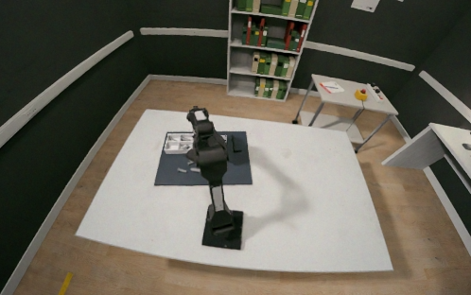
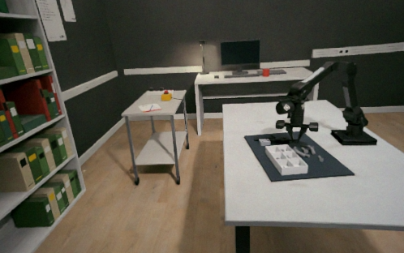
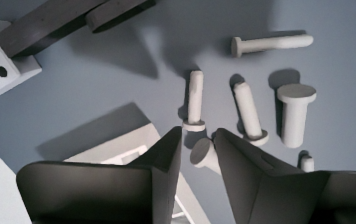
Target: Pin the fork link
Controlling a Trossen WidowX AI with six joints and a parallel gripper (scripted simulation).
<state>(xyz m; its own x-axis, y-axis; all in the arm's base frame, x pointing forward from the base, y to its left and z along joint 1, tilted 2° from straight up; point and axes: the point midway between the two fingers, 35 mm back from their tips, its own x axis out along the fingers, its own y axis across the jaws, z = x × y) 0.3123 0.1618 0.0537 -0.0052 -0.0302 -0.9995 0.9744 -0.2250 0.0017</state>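
Observation:
My gripper [image 2: 297,139] [image 3: 198,134] is partly open and points down over the mat, with nothing between its fingertips. In the wrist view a slim pin [image 3: 195,97] lies just beyond the tips, its head toward the gap. A stubby pin [image 3: 202,152] lies below the gap, partly behind the right finger. Another slim pin [image 3: 248,112], a thick wide-headed pin [image 3: 294,122] and a long pin [image 3: 272,43] lie to the right. Dark bars [image 3: 50,27], apparently the fork link, lie at upper left by a white block [image 3: 15,75] [image 2: 264,142] with a dark hole. Which pin is 12 mm I cannot tell.
The white parts box [image 1: 179,143] [image 2: 304,168] [image 3: 142,134] stands on the dark mat [image 1: 165,177] [image 2: 333,172], its corner close to the left finger in the wrist view. A small pin end [image 3: 308,164] shows at lower right. The arm's base [image 1: 234,240] stands on the white table.

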